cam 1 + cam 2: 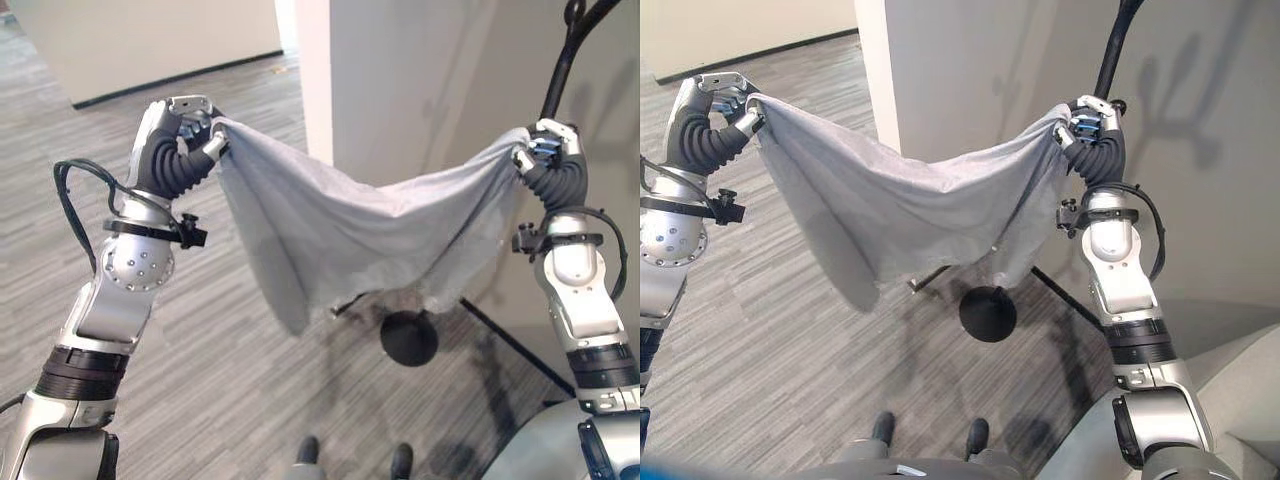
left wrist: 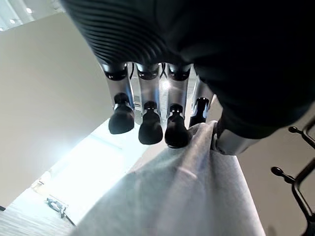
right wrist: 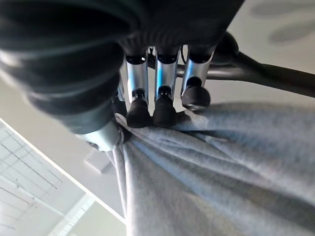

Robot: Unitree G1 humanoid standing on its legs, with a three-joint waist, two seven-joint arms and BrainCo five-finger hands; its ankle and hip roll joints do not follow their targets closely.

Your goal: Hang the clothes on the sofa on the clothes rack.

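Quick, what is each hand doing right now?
Left hand: closed on one end of the grey cloth.
Right hand: closed on the other end, beside the clothes rack.

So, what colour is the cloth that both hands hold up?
Plain light grey cloth, no pattern; the left eye view shows it best.

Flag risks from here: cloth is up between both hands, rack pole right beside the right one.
1. The grey cloth sags low between the left hand and right hand; the hanging fold could snag the clothes rack legs instead of landing on a hook.
2. Each hand pinches just a bunched corner, so a slip would probably drop that side.
3. The right hand sits close to the pole and could bump it.
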